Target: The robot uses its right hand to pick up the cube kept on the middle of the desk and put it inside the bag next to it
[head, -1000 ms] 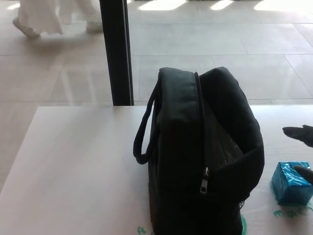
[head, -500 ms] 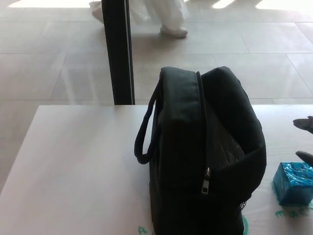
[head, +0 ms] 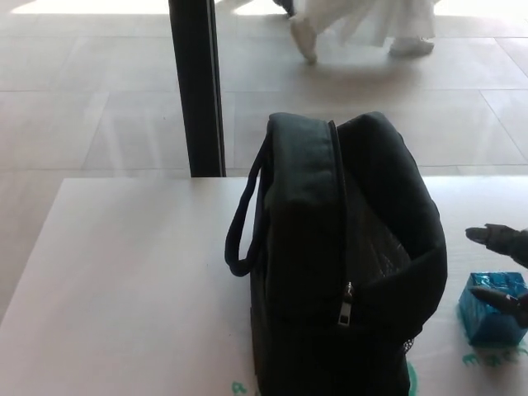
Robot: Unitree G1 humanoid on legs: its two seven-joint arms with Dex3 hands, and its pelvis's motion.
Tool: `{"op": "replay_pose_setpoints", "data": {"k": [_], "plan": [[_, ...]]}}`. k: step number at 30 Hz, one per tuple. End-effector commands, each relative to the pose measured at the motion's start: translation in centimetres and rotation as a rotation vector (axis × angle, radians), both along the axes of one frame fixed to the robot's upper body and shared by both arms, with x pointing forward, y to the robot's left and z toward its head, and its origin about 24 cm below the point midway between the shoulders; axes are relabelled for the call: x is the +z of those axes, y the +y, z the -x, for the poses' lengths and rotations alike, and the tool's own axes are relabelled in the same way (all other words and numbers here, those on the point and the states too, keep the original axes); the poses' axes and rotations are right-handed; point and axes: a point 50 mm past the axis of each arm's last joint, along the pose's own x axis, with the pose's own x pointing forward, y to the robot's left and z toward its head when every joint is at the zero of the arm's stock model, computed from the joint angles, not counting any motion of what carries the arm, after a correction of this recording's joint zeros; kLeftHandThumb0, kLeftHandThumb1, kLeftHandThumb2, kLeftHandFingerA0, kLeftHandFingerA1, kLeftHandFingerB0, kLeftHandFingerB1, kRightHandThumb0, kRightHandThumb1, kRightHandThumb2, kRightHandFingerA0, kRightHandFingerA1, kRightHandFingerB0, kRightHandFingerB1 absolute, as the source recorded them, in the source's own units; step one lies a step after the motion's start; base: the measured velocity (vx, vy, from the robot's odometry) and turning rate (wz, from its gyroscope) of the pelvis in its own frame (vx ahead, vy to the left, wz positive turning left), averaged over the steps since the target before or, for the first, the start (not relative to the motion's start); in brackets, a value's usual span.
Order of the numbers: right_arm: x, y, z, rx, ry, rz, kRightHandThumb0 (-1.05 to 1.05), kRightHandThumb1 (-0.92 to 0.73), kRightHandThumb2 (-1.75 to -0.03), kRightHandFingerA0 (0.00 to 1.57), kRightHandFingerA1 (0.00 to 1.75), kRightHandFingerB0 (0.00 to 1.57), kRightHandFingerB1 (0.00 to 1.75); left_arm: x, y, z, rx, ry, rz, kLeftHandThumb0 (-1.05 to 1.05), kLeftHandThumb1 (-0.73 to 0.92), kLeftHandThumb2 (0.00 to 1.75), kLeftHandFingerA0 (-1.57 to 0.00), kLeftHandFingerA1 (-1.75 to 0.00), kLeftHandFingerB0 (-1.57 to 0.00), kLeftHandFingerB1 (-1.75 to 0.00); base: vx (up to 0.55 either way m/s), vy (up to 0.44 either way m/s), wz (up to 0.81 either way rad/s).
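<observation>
You have one cube (head: 492, 319) and one bag (head: 342, 264) on the desk (head: 124, 289). The cube is blue and sits at the right edge of the view, just right of the bag's lower corner, resting on the desk top. The bag stands upright near the middle, black, with its zip open along the top and one carry handle (head: 242, 223) looping out on its left side.

Only one of your hands shows: the right hand (head: 505, 268), coming in from the right edge. You can see two black fingers (head: 487, 236), spread apart. The upper one points left above the cube, clear of it; the lower one lies across the cube's top right part and seems to touch it. The cube is not lifted. Your left hand is out of view.

Behind the desk stands one dark post (head: 196, 87), and a person's legs (head: 363, 23) in white cross the tiled floor (head: 99, 115) at the top.
</observation>
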Motion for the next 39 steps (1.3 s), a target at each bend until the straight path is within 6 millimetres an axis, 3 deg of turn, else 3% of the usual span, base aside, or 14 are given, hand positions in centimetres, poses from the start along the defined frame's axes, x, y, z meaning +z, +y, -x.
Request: {"op": "replay_pose_setpoints", "data": {"k": [1, 3, 4, 7, 8, 9, 11, 13, 14, 17, 21, 22, 29, 39], "plan": [[-0.5, -0.1, 0.0, -0.006, 0.036, 0.018, -1.04, -0.63, -1.06, 0.00, 0.09, 0.00, 0.04, 0.5, 0.6, 0.1, 0.011, 0.004, -0.016, -0.84, 0.64, 0.59, -0.33, -0.55, -0.27, -0.42, 0.00, 0.000, 0.00], [-0.3, -0.6, -0.1, -0.019, 0.057, 0.022, -1.03, -0.63, -1.04, 0.00, 0.11, 0.00, 0.04, 0.5, 0.5, -0.2, 0.008, -0.003, -0.019, -0.85, 0.64, 0.59, -0.34, -0.55, -0.28, -0.43, 0.00, 0.000, 0.00], [-0.3, -0.8, 0.0, -0.021, 0.069, 0.028, -1.03, -0.58, -0.92, 0.00, 0.00, 0.00, 0.00, 0.5, 0.5, -0.2, 0.008, -0.002, -0.020, -0.84, 0.65, 0.60, -0.33, -0.55, -0.28, -0.42, 0.00, 0.000, 0.00], [-0.4, -1.8, 0.0, -0.051, 0.116, 0.073, -0.97, -0.53, -0.87, 0.00, 0.00, 0.00, 0.01, 0.7, 0.5, -0.4, 0.015, -0.012, -0.023, -0.84, 0.64, 0.59, -0.34, -0.55, -0.29, -0.43, 0.00, 0.000, 0.00], [-0.6, -2.1, 0.1, -0.064, 0.123, 0.081, -1.05, -0.61, -0.99, 0.00, 0.12, 0.00, 0.02, 0.7, 0.5, -0.4, 0.005, -0.011, -0.030, -0.84, 0.65, 0.60, -0.34, -0.55, -0.29, -0.43, 0.00, 0.000, 0.00], [-0.6, -2.6, 0.1, -0.092, 0.127, 0.075, -1.05, -0.60, -0.96, 0.00, 0.10, 0.00, 0.00, 0.7, 0.6, -0.6, 0.046, -0.006, -0.004, -0.84, 0.49, 0.96, -0.36, -0.62, -0.20, -0.49, 0.00, 0.000, 0.00], [-0.8, -3.5, 0.1, -0.116, 0.135, 0.114, -1.05, -0.60, -0.96, 0.00, 0.10, 0.00, 0.00, 0.7, 0.5, -0.7, 0.044, -0.009, -0.004, -0.83, 0.49, 0.97, -0.36, -0.62, -0.18, -0.48, 0.00, 0.000, 0.00], [-1.0, -4.3, 0.3, -0.137, 0.154, 0.160, -1.05, -0.59, -0.96, 0.00, 0.11, 0.00, 0.00, 0.9, 0.5, -1.0, 0.029, -0.015, -0.010, -0.82, 0.48, 0.97, -0.36, -0.63, -0.17, -0.48, 0.00, 0.000, 0.00], [-1.0, -4.5, 0.3, -0.147, 0.163, 0.179, -1.04, -0.59, -0.95, 0.00, 0.10, 0.00, 0.00, 1.0, 0.5, -1.0, 0.008, -0.018, -0.015, -0.84, 0.64, 0.59, -0.34, -0.57, -0.27, -0.43, 0.00, 0.000, 0.00], [-1.4, -4.8, 0.4, -0.149, 0.178, 0.191, -1.01, -0.57, -0.93, 0.00, 0.11, 0.00, 0.00, 1.4, 0.6, -1.4, 0.004, -0.020, -0.028, -0.85, 0.64, 0.60, -0.35, -0.55, -0.27, -0.41, 0.00, 0.000, 0.00], [-1.8, -3.9, 0.2, -0.116, 0.200, 0.198, -1.03, -0.59, -0.94, 0.00, 0.09, 0.00, 0.00, 1.7, 0.3, -1.6, -0.031, -0.030, -0.045, -0.86, 0.65, 0.60, -0.34, -0.55, -0.27, -0.42, 0.00, 0.000, 0.00], [-1.8, -2.5, 0.0, -0.070, 0.193, 0.181, -0.99, -0.55, -0.93, 0.00, 0.05, 0.00, 0.00, 1.8, 0.3, -1.7, -0.033, -0.032, -0.048, -0.87, 0.64, 0.60, -0.35, -0.56, -0.27, -0.42, 0.00, 0.000, 0.00], [-1.7, 0.9, -0.8, 0.054, 0.136, 0.159, -0.98, -0.55, -0.91, 0.00, 0.02, 0.00, 0.00, 1.7, 0.4, -1.8, -0.030, -0.036, -0.058, -0.86, 0.64, 0.61, -0.38, -0.57, -0.29, -0.44, 0.00, 0.000, 0.00], [0.1, 0.2, -1.7, 0.032, 0.081, 0.172, -0.96, -0.54, -0.91, 0.00, 0.08, 0.00, 0.00, 1.7, 0.6, -1.8, -0.020, -0.051, -0.058, -0.85, 0.65, 0.61, -0.39, -0.56, -0.30, -0.44, 0.00, 0.000, 0.00]]}}
